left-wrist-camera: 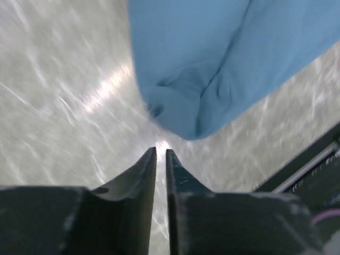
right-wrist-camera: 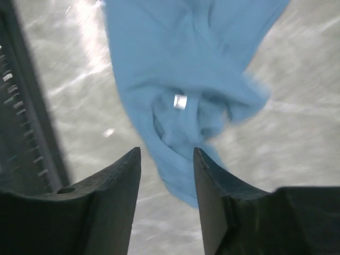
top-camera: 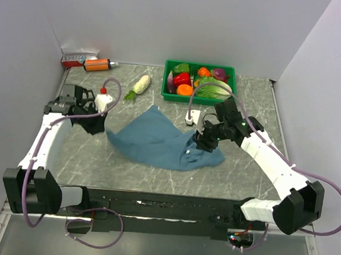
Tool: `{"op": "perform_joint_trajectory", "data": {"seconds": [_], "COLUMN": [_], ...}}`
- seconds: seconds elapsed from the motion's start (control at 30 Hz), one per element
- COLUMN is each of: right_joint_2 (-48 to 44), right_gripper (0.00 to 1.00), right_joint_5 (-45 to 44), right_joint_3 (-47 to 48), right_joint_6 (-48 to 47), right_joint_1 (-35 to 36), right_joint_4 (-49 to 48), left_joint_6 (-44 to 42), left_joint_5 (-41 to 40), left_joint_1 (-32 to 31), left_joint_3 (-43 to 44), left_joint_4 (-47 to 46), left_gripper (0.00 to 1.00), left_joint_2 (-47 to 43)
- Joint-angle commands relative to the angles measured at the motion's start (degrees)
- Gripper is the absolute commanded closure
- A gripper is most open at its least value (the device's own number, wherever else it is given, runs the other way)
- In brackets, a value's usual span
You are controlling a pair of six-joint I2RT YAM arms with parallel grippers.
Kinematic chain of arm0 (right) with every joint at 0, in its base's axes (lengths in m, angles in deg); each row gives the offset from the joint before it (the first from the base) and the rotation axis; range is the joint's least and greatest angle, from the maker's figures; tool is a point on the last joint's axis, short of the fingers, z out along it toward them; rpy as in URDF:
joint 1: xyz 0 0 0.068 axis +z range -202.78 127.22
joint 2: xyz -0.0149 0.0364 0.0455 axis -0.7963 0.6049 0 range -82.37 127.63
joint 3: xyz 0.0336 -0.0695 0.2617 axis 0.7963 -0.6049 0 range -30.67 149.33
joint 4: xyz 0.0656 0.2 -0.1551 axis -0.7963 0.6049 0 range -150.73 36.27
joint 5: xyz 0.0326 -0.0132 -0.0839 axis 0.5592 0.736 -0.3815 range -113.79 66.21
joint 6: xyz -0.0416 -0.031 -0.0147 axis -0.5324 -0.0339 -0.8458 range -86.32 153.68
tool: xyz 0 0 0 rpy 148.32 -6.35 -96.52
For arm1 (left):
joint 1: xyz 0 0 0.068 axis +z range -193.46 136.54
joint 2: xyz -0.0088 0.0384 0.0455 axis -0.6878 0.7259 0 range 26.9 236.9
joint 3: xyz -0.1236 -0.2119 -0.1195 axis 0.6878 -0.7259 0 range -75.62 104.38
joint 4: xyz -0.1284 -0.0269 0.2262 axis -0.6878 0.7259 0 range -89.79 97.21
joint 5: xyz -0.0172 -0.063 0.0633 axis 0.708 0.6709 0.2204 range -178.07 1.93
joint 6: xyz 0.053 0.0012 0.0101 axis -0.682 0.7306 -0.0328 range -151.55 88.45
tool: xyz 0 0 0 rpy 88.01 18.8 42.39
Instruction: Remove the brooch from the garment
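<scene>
The teal-blue garment (top-camera: 163, 142) lies crumpled on the grey marbled table in the middle. No brooch shows in any view. My left gripper (top-camera: 96, 124) is shut and empty just left of the garment's left corner; in the left wrist view (left-wrist-camera: 161, 151) its fingertips sit just short of that corner (left-wrist-camera: 212, 69). My right gripper (top-camera: 202, 143) is open above the garment's bunched right end. In the right wrist view (right-wrist-camera: 166, 154) the folded cloth (right-wrist-camera: 180, 64) with its small white neck label (right-wrist-camera: 180, 101) lies just ahead of the open fingers.
A green basket (top-camera: 229, 86) of vegetables stands at the back. A white radish (top-camera: 141, 84), an orange tube (top-camera: 97, 65) and a small box (top-camera: 78, 57) lie at the back left. The small white object (top-camera: 190, 117) at the right arm is its wrist camera mount.
</scene>
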Motion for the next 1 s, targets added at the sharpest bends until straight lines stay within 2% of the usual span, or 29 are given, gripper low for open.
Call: {"op": "perform_joint_trajectory", "data": {"seconds": [0.0, 0.1, 0.23, 0.37, 0.53, 0.73, 0.97], "right_joint_2": [1.0, 6.7, 15.4, 23.6, 36.6, 43.3, 46.8], "right_gripper": [0.46, 0.46, 0.46, 0.44, 0.44, 0.44, 0.43], "right_joint_5": [5.3, 3.4, 1.7, 1.1, 0.3, 0.7, -1.6], "right_joint_3": [3.8, 8.0, 10.9, 15.4, 24.8, 30.0, 28.2], "right_joint_6": [2.7, 3.0, -0.1, -4.3, -2.3, -0.6, -2.8], "right_joint_1": [-4.8, -6.8, -8.7, -8.7, -8.7, -8.4, -6.4], "right_joint_4": [1.4, -0.4, -4.0, -2.9, 1.5, 2.7, 5.0], "left_joint_6": [-4.1, -1.1, 3.6, 4.9, 3.7, 3.4, 3.3], "left_joint_5": [-2.4, -0.2, 2.2, 3.0, 1.3, -0.8, -3.5], "left_joint_1": [0.7, 0.7, 0.7, 0.7, 0.7, 0.7, 0.7], "left_joint_3": [-1.7, -0.3, 1.3, 2.0, 1.0, -1.1, -3.8], "left_joint_4": [-1.6, -3.9, -9.0, -9.5, -8.9, -8.6, -9.3], "left_gripper": [0.76, 0.65, 0.59, 0.58, 0.58, 0.58, 0.57], "left_joint_2": [0.8, 4.3, 9.9, 14.7, 16.5, 13.7, 11.9]}}
